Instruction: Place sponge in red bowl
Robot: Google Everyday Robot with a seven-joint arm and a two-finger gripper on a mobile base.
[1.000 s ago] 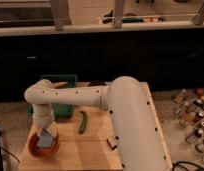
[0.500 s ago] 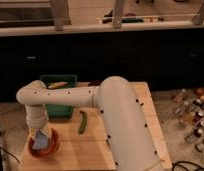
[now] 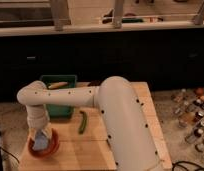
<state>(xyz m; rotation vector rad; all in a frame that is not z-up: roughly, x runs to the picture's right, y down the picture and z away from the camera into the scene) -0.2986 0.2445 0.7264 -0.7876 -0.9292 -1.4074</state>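
Sitting at the front-left corner of the wooden tabletop, the red bowl has its rim close to both the left edge and the front edge. Open wood lies to the bowl's right, up to the big white arm link that covers the middle and right of the tabletop. Green cucumber lies lengthwise just right of and behind the bowl, apart from it. Green bin stands at the back-left with a yellowish item inside; the arm's forearm crosses in front of the bin. Off the right edge, bottles stand on the floor, well apart from the bowl.

Pincer points down at the end of the wrist, directly over the bowl's inside. Sponge shows as a blue-grey patch inside the bowl, right at the pincer's tip. The pincer is parted, not clamped on the sponge; cannot tell whether the sponge rests on the bowl's bottom.
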